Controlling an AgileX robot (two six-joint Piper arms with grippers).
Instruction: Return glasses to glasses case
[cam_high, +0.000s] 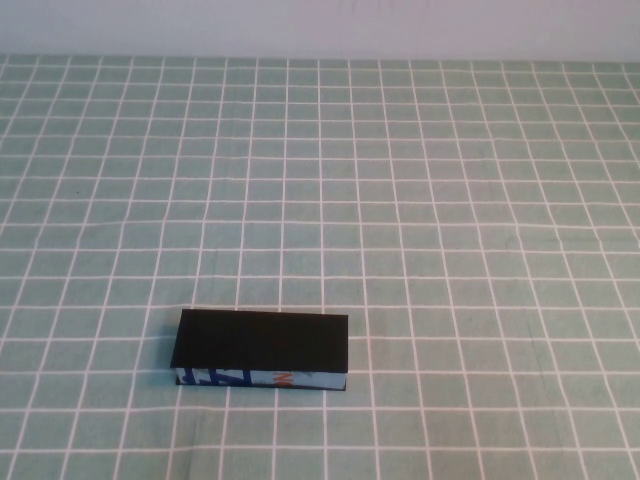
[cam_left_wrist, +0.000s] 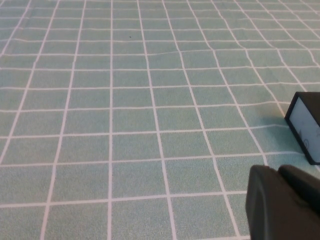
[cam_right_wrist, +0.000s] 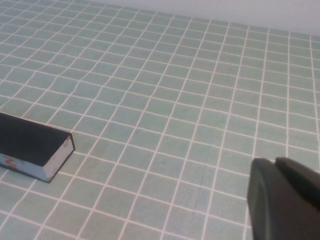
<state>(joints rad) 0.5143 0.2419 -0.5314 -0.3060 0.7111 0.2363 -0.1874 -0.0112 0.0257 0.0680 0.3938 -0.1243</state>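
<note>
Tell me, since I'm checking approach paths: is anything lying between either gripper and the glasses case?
Nothing visible does. The glasses case lies closed on the checked cloth, with only bare cloth between it and the left gripper and the right gripper. The glasses aren't visible.

The black glasses case (cam_high: 262, 342) lies closed on the near-left cloth.

- A green tablecloth (cam_high: 450, 250) with a grid of thin white lines covers the whole table surface, reaching every edge of the high view but the far one.
- The cloth lies mostly flat, with slight ripples that bend the grid lines in both wrist views.
- A plain pale wall (cam_high: 320, 25) runs along the table's far edge.
</note>
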